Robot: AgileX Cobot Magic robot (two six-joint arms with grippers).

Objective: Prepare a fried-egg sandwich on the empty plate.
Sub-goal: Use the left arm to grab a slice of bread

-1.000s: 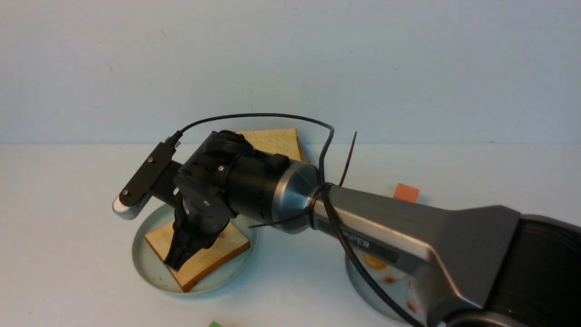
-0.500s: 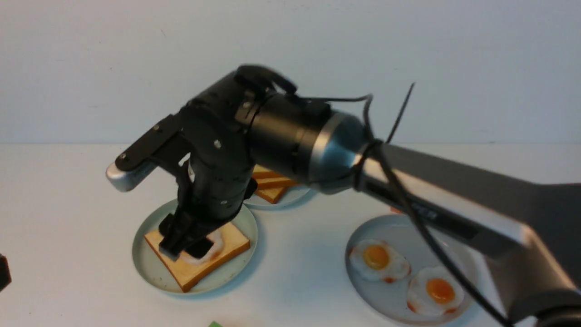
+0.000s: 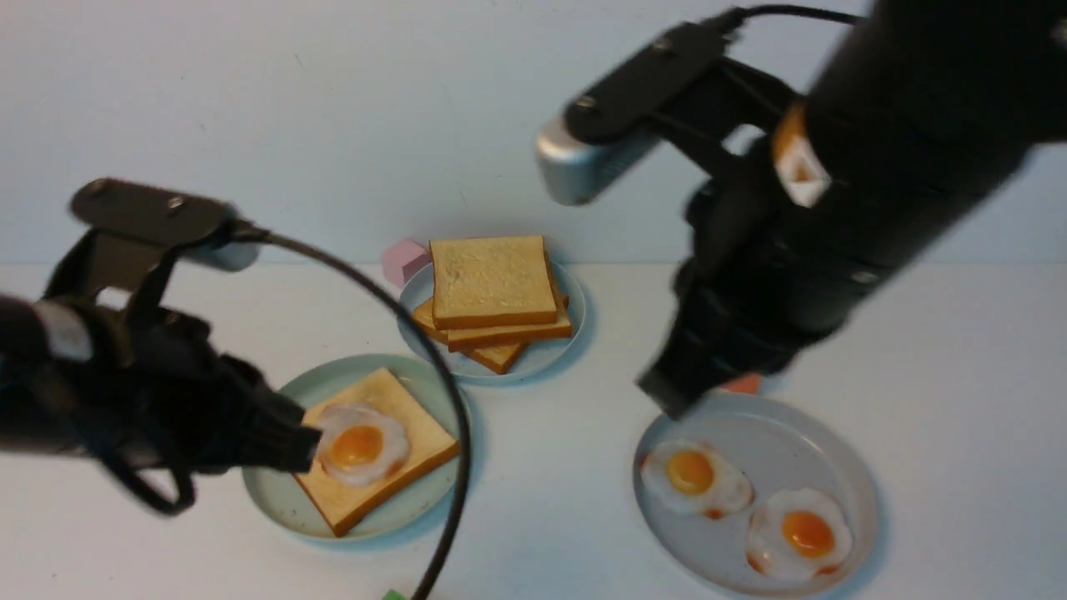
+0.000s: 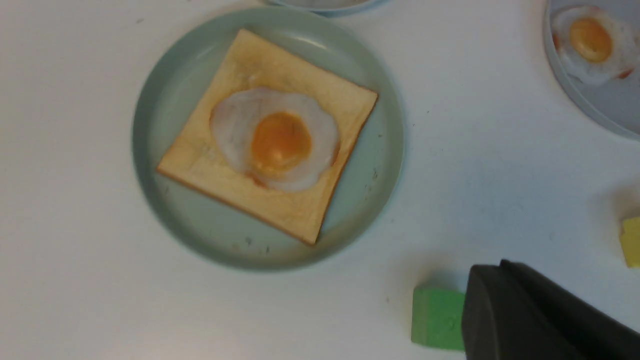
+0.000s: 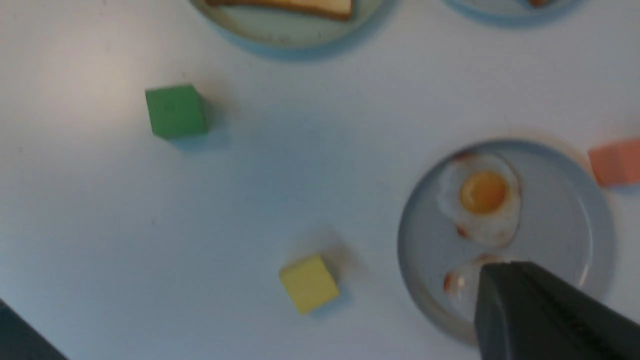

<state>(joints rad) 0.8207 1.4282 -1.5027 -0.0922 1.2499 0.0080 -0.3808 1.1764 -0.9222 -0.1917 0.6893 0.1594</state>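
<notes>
The mint-green plate (image 3: pixel 275 492) (image 4: pixel 190 225) holds one toast slice (image 3: pixel 417 433) (image 4: pixel 300 215) with a fried egg (image 3: pixel 360 444) (image 4: pixel 280 140) lying on top; no second slice covers it. My left gripper (image 3: pixel 307 442) (image 4: pixel 482 280) is shut and holds nothing, its tip just left of the egg and above the plate's edge. My right gripper (image 3: pixel 664 396) (image 5: pixel 492 275) is also shut and holds nothing, raised over the far left rim of the grey plate (image 3: pixel 800 450) (image 5: pixel 560 165).
The grey plate carries two fried eggs (image 3: pixel 693 477) (image 3: pixel 798 533). A stack of toast slices (image 3: pixel 492 287) sits on a bluish plate (image 3: pixel 546 354) behind. Small cubes lie about: pink (image 3: pixel 403 258), orange (image 3: pixel 742 383) (image 5: pixel 615 162), green (image 4: pixel 435 317) (image 5: pixel 176 111), yellow (image 5: pixel 309 283).
My right arm let go of the egg on the toast, shut, and swung up and right to above the grey plate. My left arm came into view beside the mint plate.
</notes>
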